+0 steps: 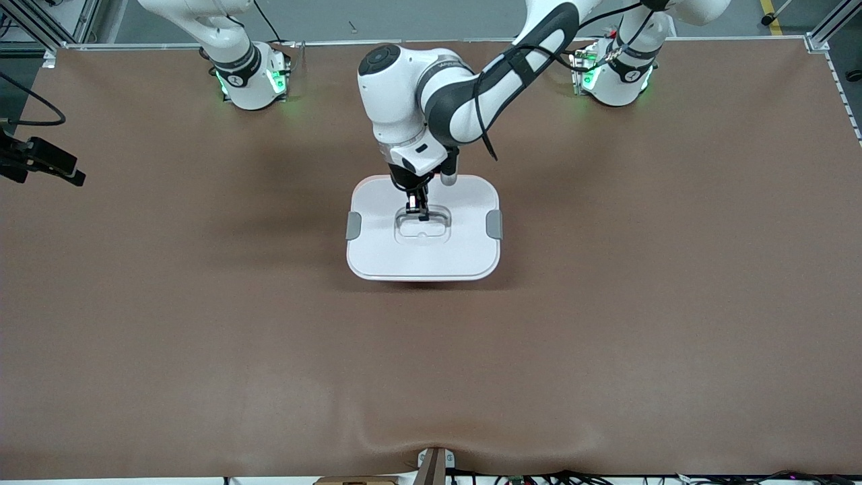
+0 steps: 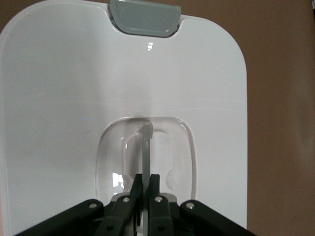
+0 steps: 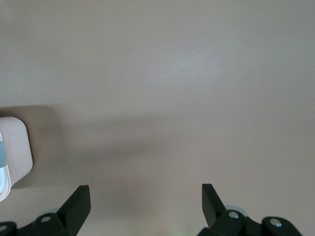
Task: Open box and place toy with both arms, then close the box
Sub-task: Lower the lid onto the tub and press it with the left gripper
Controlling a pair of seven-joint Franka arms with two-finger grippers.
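Clear plastic of the handle sits pinched between the left gripper's jaws, which are closed on its thin upright strap in the recess at the lid's centre. The box rests mid-counter, white lid on, grey clips at both ends, the left arm reaching across over its edge nearest the bases. The left wrist view shows the strap and one clip close up. The right gripper, jaws spread wide and empty, waits over the bare brown counter; its wrist view catches only a box corner.
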